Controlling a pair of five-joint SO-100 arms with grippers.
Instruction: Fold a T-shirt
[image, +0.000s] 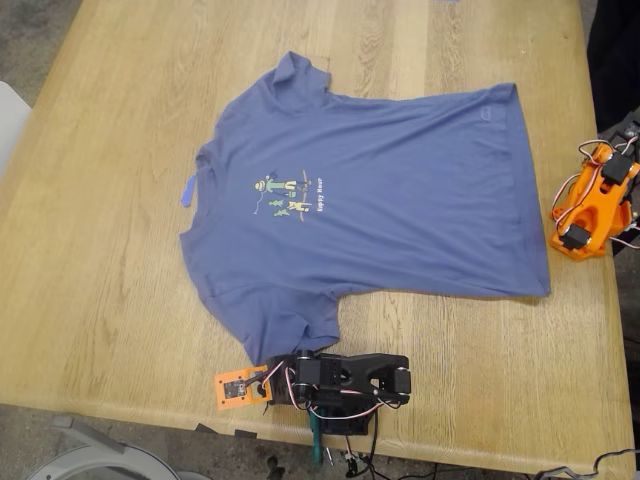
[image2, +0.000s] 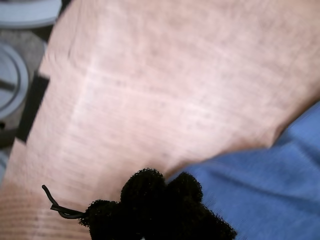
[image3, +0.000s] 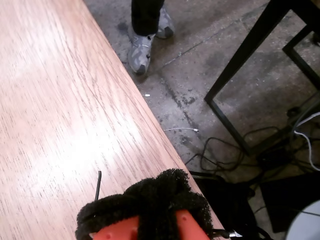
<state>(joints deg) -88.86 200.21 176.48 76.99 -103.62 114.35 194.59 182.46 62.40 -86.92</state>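
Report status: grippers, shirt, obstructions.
My first gripper at the T-shirt sleeve edge, jaw state unclear. My second gripper over the bare table edge, holding nothing seen. T-shirt spread flat, unfolded. Nothing lying on it.

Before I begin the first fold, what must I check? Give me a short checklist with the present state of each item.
1. T-shirt spread flat on the table, print up: ok.
2. No cloth hanging over the table edge: ok.
3. My first pincer close to the shirt: ok, blue cloth lies beside its pads.
4. First pincer open or shut: cannot tell.
5. My second pincer at the shirt: not ok, it is over bare wood at the table edge.
6. Person's feet clear of the arms: ok, on the floor beside the table.
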